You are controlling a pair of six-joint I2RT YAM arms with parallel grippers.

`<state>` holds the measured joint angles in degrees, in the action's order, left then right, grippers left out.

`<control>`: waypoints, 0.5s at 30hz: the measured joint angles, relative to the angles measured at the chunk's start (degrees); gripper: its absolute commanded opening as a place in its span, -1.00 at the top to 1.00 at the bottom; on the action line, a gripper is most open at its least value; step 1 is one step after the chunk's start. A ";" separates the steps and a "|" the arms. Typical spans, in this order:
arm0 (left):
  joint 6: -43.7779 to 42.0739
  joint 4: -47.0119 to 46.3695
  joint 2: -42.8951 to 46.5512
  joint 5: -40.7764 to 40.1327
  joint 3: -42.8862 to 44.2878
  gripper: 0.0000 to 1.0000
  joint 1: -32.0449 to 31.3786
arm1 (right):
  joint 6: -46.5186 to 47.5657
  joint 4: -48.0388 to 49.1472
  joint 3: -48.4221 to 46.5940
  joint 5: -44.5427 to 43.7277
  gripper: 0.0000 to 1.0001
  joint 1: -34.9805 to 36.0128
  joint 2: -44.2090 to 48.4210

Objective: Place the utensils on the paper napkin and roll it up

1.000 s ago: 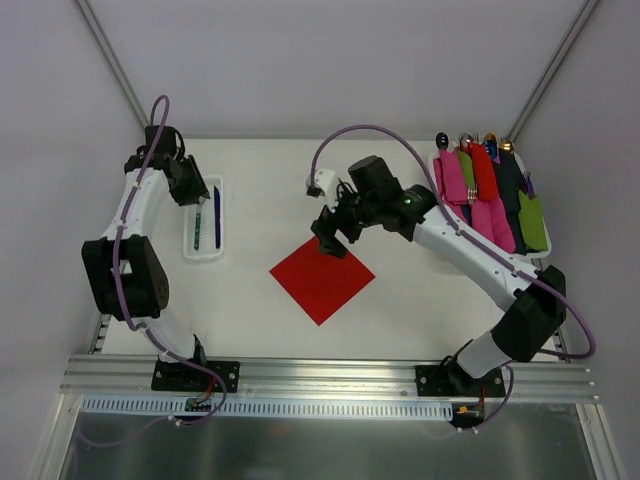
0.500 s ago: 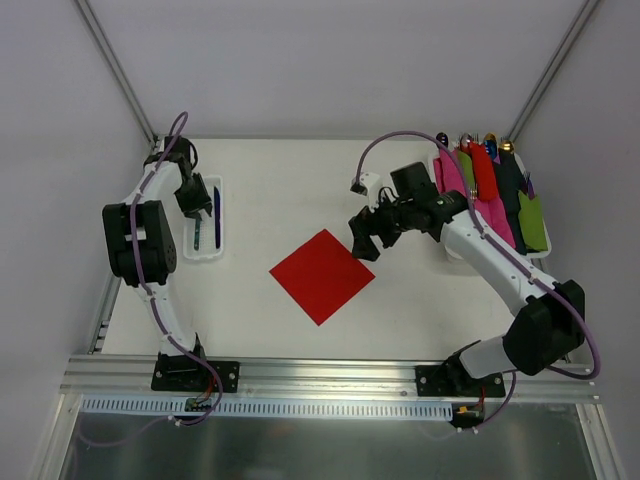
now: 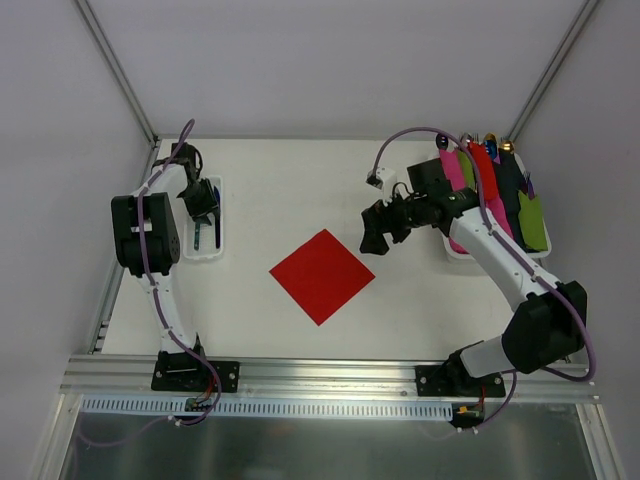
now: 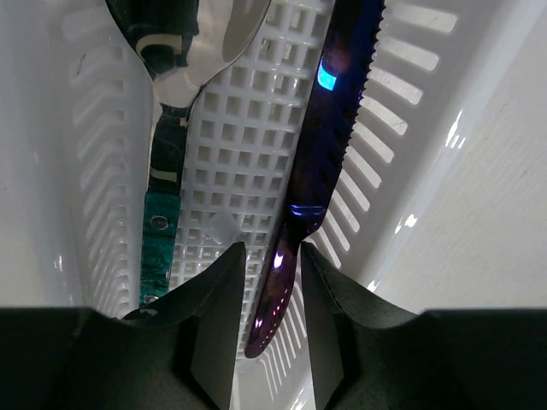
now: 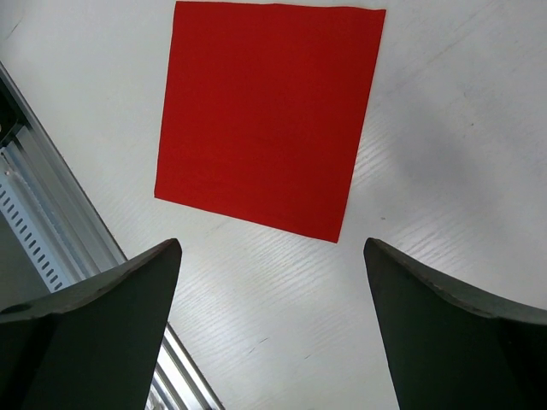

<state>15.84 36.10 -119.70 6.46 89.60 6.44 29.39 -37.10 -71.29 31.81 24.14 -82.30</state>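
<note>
Red paper napkin [image 3: 322, 276] is lying flat, turned diamond-wise, at the middle of the table [image 3: 260, 180]. Both utensils [image 3: 216, 220] are sitting in the white slotted tray [image 3: 200, 252] by the left edge: a dark violet knife [image 4: 320, 171] and a spoon [image 4: 201, 43] with a greenish handle. Down in that tray, the left gripper [image 4: 272, 256] is bracketing the knife's end, fingers [image 4: 214, 307] narrowed to a slim gap; contact unclear. Off the napkin's right corner, the right gripper [image 5: 272, 248] is hovering spread wide, holding nothing.

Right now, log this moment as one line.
left hand: open, straddling knife handle in tray | right hand: open, beside napkin | napkin: flat, bare | spoon: in tray
</note>
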 measured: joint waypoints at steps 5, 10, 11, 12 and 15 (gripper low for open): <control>-0.04 -0.11 -0.52 0.22 0.28 0.35 0.00 | 0.00 0.04 0.02 0.85 -0.85 -1.86 -0.44; -0.02 0.04 -0.63 -1.38 0.39 0.45 -0.11 | 0.00 0.07 0.02 1.97 -0.85 -2.91 -1.70; 0.00 0.15 -0.68 -1.86 0.50 0.49 -0.13 | 0.00 0.04 0.02 2.12 -0.85 -2.99 -1.99; -0.02 0.33 -0.74 -2.60 0.68 0.51 -0.15 | 0.00 0.04 0.02 2.32 -0.85 -3.06 -2.29; -0.07 0.76 -1.20 -5.92 1.46 0.59 -0.48 | -0.02 0.15 0.02 3.32 -0.84 -3.30 -3.19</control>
<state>15.77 36.86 -120.90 0.54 91.07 5.96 29.36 -36.95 -71.26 35.14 20.84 -85.49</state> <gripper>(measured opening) 0.222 0.924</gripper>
